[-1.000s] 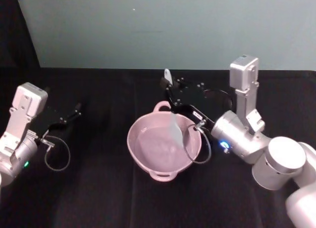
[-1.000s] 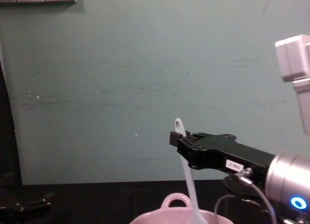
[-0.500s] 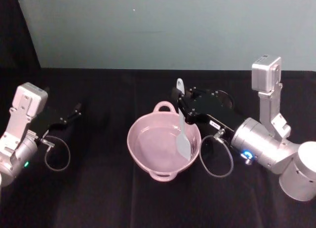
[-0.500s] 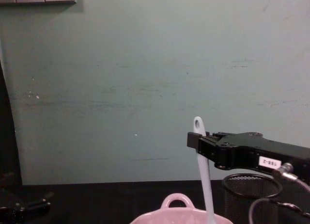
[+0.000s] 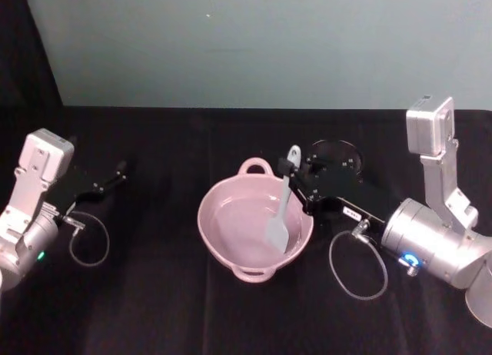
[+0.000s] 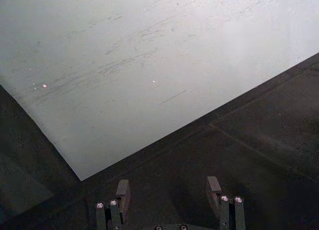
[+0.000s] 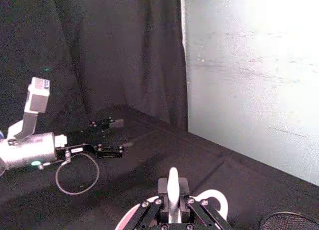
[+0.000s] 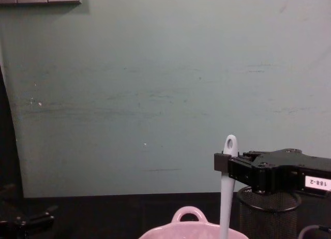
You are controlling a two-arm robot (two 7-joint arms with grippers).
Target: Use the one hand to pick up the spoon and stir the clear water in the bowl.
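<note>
A black cloth-covered worktop (image 5: 154, 293) is seen from above, in front of a pale green wall; a pale pink bowl (image 5: 206, 217) is set near its middle, with a small loop handle on the far rim and another on the near rim; clear water is faintly seen inside it.

The right claw (image 5: 297, 173) is reached in from the right, just above the bowl's far right rim, and is clenched on the upper handle of the white spoon (image 5: 283, 205); the oval hole at the handle's end is left showing above the fingers. The spoon is held almost upright, slightly tilted; its flat blade is lowered inside the bowl, close to the right inner wall; whether the bottom is touched cannot be told.

A black wire-mesh cup (image 5: 338, 152) is placed just behind the right claw, beside the bowl's far right side and apart from it. A loop of grey cable is hung below the right wrist, over the worktop.

The left claw (image 5: 119, 170) is parked at the far left of the worktop, well apart from the bowl; its fingers (image 6: 122, 190) are spread apart and nothing is held between them.
</note>
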